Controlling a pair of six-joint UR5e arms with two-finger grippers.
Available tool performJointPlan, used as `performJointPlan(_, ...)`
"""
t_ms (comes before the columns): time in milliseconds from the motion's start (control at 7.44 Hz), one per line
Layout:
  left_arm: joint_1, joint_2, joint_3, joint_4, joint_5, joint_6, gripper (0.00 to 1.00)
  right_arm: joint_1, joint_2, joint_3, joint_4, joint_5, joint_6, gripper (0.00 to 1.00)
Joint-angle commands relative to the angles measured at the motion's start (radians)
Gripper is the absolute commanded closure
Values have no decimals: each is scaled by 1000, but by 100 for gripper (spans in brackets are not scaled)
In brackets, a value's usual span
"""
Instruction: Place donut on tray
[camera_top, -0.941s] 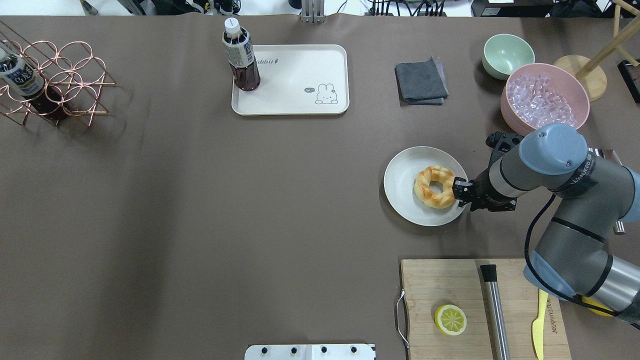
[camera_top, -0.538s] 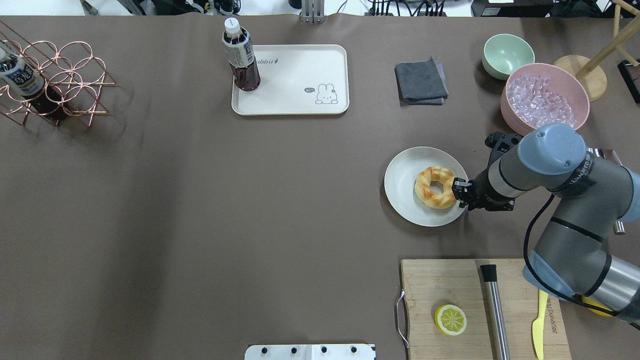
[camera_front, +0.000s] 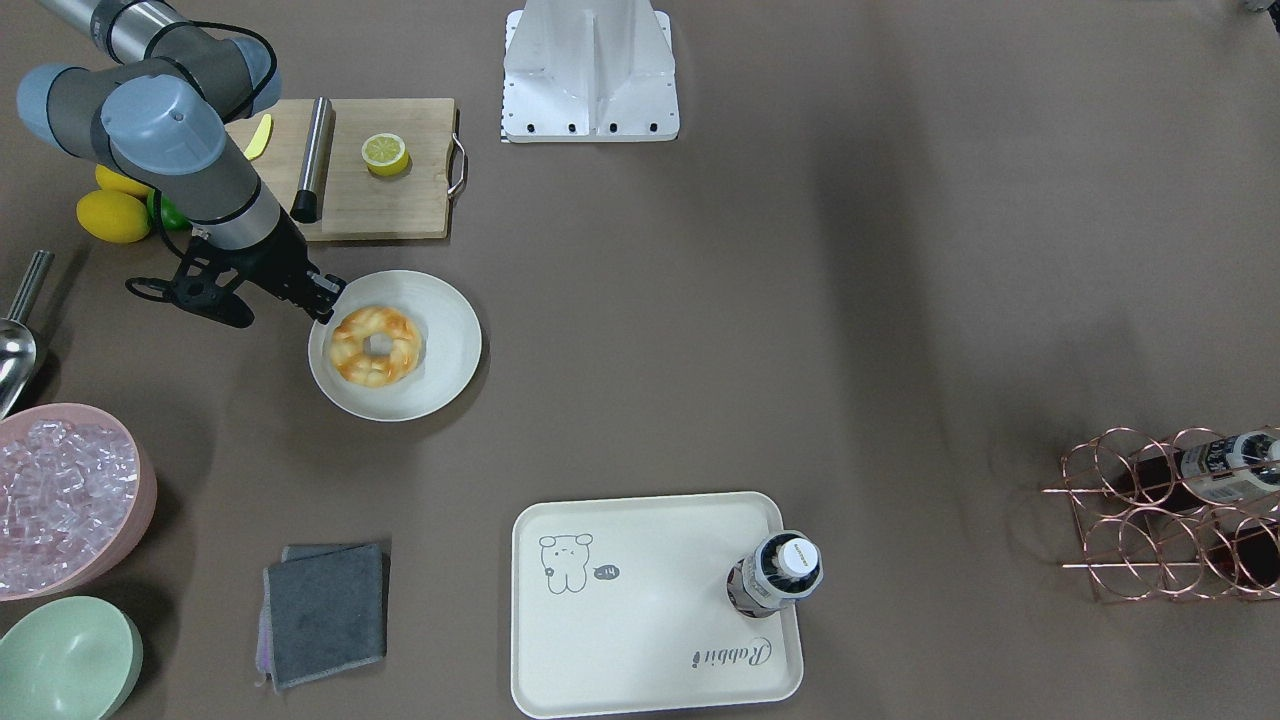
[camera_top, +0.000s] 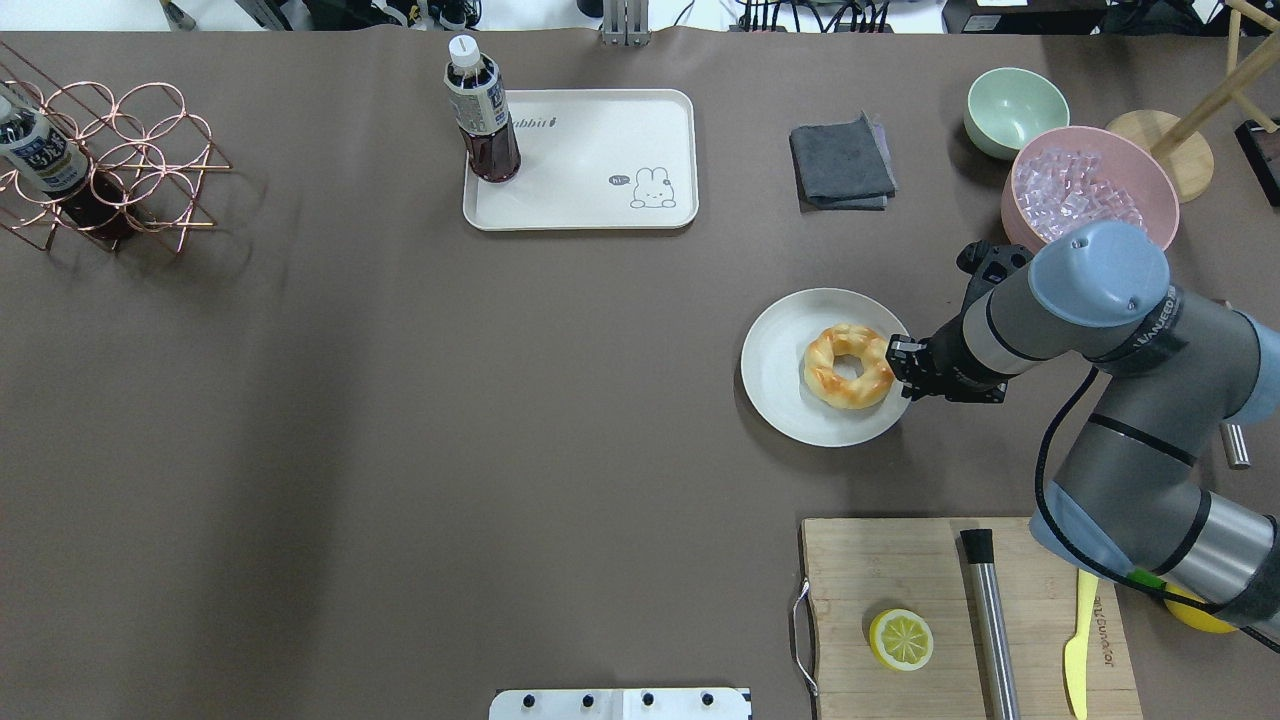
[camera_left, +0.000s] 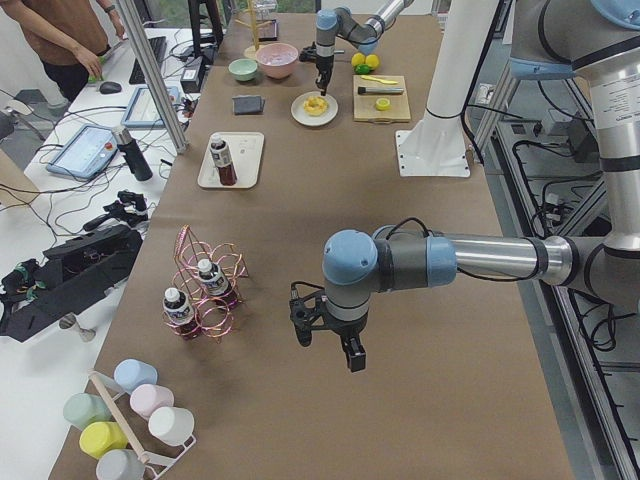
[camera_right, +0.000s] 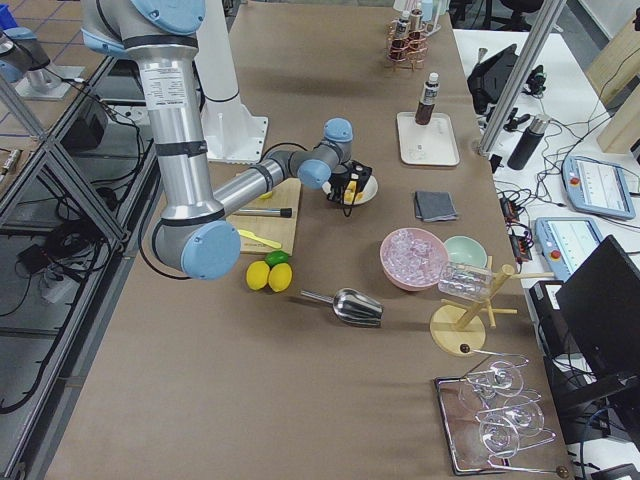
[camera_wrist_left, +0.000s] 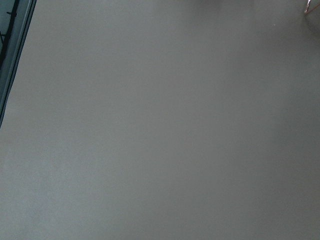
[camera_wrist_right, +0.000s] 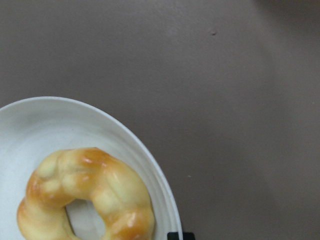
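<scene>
The donut (camera_top: 848, 366), golden-orange and twisted, lies on a round off-white plate (camera_top: 775, 370) right of the table's middle. My right gripper (camera_top: 893, 368) is at the donut's right edge, over the plate's rim, and appears shut on that rim. The right wrist view shows the donut (camera_wrist_right: 90, 190) on the plate (camera_wrist_right: 30, 130), with two dark fingertips (camera_wrist_right: 180, 235), one on each side of the plate's rim. The cream tray (camera_top: 590, 160) with the rabbit drawing lies far back, left of the plate. My left gripper (camera_left: 340, 345) hangs over bare table in the exterior left view; I cannot tell its state.
A dark drink bottle (camera_top: 483, 120) stands on the tray's left corner. A grey cloth (camera_top: 842, 162), a green bowl (camera_top: 1015, 108) and a pink bowl of ice (camera_top: 1085, 195) lie at the back right. A cutting board (camera_top: 900, 570) with a lemon half (camera_top: 901, 639) is in front.
My right gripper has moved left and slightly back, and the donut and the plate have shifted left with it.
</scene>
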Motion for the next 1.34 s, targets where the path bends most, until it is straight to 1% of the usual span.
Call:
performJointPlan(0,0,0,-1,0,0,0,2,58,92,3,-2,45,75,100)
performJointPlan(269,2,-2,-3,0,0,0,2,83,169,-15,-3,48,155,100)
performJointPlan(403,2,-2,-3,0,0,0,2,85,242,-73,-3,47,189,100)
performJointPlan(672,0,0,-3,0,0,0,2,82,428,-249,-2,47,240,100)
performJointPlan(941,0,2,-1,0,0,0,2,78,587,-438,0,47,240,100)
performJointPlan(1076,2,14,-1,-2,0,0,2,75,632,-515,20,38,238,100)
performJointPlan(1210,2,15,-2,-2,0,0,2,71,634,-607,158,35,238,100)
